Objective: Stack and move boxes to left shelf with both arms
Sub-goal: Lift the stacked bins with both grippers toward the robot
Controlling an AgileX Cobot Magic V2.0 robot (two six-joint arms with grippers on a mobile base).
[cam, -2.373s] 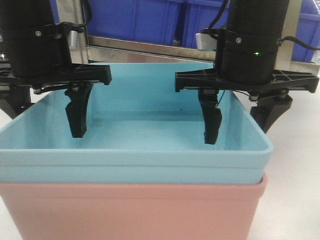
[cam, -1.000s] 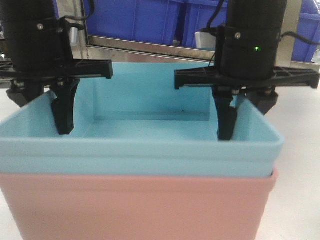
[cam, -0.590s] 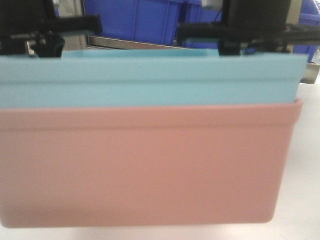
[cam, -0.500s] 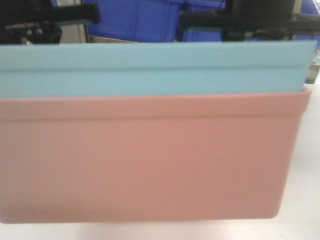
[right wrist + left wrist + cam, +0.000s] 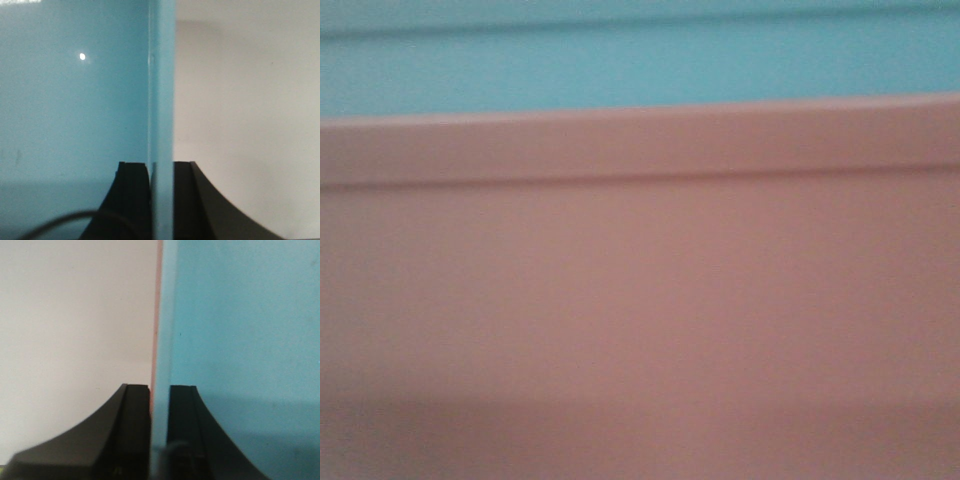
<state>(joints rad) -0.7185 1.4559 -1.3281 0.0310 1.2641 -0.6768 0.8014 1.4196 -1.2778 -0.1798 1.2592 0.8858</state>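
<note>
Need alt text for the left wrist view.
The left gripper clamps its black fingers on the side wall of a light sky-blue plastic bin, a thin salmon-pink bin rim just outside it. A white surface fills picture left.

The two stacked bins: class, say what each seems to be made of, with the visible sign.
The blue bin looks like smooth moulded plastic, slightly glossy: a light spot glints on its inside. The pink bin is probably the same plastic, duller, with a moulded ridge under its rim.

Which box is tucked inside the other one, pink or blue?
The light blue box sits inside the pink box: its rim pokes above the pink rim, and the left gripper and right gripper pinch its walls.
</note>
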